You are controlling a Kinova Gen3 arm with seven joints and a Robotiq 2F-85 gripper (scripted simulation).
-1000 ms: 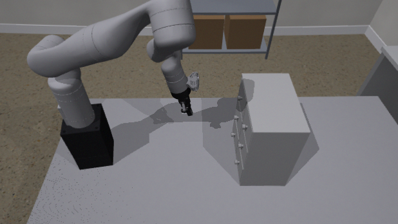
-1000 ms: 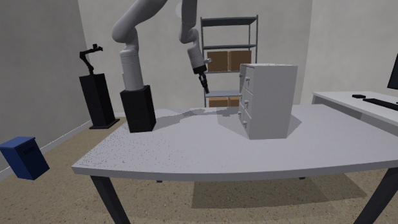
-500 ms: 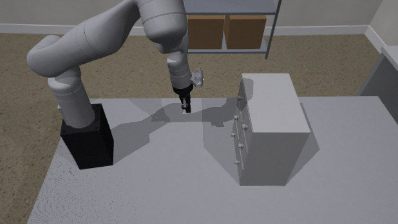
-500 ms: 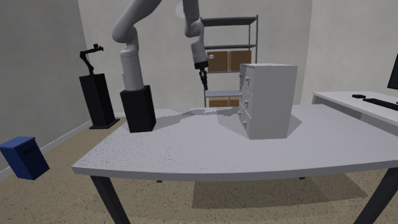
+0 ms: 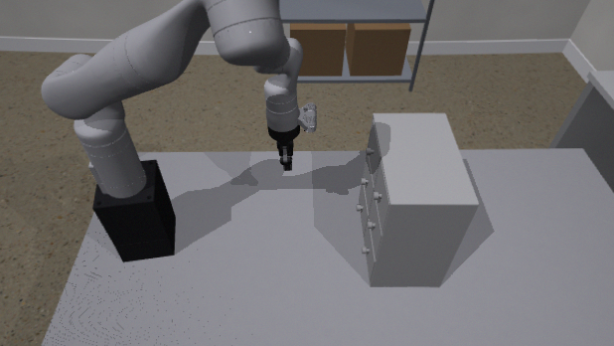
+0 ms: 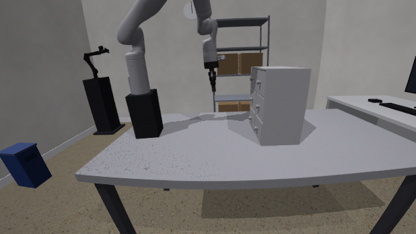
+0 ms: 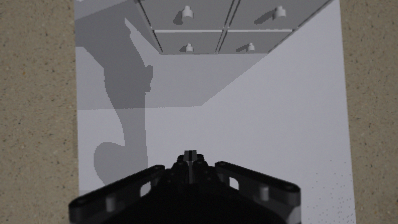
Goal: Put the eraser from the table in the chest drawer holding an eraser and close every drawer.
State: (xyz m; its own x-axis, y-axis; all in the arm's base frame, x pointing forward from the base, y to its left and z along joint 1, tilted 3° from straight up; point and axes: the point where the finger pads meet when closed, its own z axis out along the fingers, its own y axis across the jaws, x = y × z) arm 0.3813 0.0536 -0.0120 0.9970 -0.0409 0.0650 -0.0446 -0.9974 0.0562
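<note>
Your pincer (image 5: 287, 168) (image 6: 214, 91) (image 7: 190, 158) was shut, empty, above tabletop (image 5: 278, 278) (image 6: 215, 151) (image 7: 250, 130), drawer side of chest (image 5: 422, 164) (image 6: 286, 107) (image 7: 187, 37); eraser n/v, bearing unk.

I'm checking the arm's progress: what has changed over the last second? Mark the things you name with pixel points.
The end effector (image 5: 287, 168) (image 6: 214, 91) (image 7: 190, 158) has swung from a slant to nearly upright, its wrist shifting toward the chest (image 5: 422, 159) (image 6: 284, 107) (image 7: 190, 22); it is shut on nothing. Nothing was visibly grasped or released. The chest stayed put, its drawers closed.
</note>
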